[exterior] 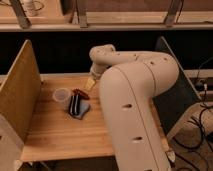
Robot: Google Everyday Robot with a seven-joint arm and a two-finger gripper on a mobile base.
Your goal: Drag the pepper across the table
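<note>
– Pale see-through cup (62,95) on the left half of the table (55,131), anything in it?

– Can't tell, the inside is just a blur. It's upright though. The pepper (81,93) lies just right of it, red and glossy, along the far end of a dark striped flat thing (76,106).

– And the gripper?

– The gripper (90,83) hangs low over the far part of the table, just past the pepper on its right. It's well open, and it isn't touching the pepper. The fat white arm (137,107) curls over from the right and hides that side of the wood.

– Room?

– Light plank top, a tan panel (20,87) upright on the left, a grey panel (176,82) on the right, cables (202,117) on the floor beyond it, and a dark wall behind.
</note>
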